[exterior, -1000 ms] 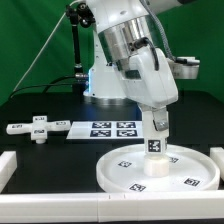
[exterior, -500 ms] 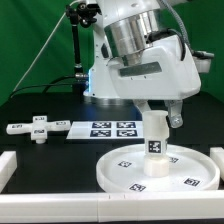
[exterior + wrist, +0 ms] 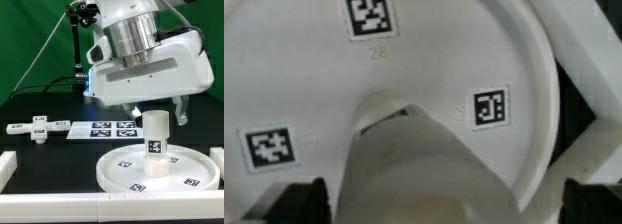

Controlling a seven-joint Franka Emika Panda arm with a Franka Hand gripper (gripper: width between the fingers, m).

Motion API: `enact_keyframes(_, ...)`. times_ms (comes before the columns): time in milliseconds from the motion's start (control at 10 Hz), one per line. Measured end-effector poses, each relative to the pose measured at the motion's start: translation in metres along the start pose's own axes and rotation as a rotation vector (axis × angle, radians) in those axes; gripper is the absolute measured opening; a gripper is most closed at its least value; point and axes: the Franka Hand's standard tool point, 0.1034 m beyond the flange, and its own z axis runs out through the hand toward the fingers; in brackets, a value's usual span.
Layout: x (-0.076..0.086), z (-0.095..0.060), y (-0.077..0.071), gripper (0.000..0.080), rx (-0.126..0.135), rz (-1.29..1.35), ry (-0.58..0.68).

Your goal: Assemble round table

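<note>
While my pincer (image 3: pixel 160 108) hangs with its fingers (image 3: pixel 184 108) spread apart and gripping nothing, the post (image 3: pixel 155 140) stands upright directly beneath it, at the middle of the round disc (image 3: pixel 112 172). I see open space between that finger and the post's side. The disc's raised rim circles well outside the pincer. The cross-shaped piece (image 3: pixel 38 129) lies far off, toward the exterior view's left.
</note>
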Motion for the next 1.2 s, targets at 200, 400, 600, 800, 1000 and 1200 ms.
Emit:
enact_keyframes(200,0.000,-0.001,-0.001,0.0649,-0.004,-0.152,-0.003)
enact_keyframes(400,0.001,0.000,0.000,0.0649,-0.005,-0.272,-0.004)
enact_keyframes(600,0.002,-0.001,0.001,0.0649,-0.010,-0.400,-0.004)
enact_keyframes(800,0.003,0.000,0.000,0.0649,-0.035,-0.617,0.013)
enact_keyframes(1000,-0.002,0.002,-0.009,0.0649,-0.057,-0.893,0.020)
enact_keyframes(1200,-0.001,0.001,-0.009,0.0649,-0.066,-0.997,0.016)
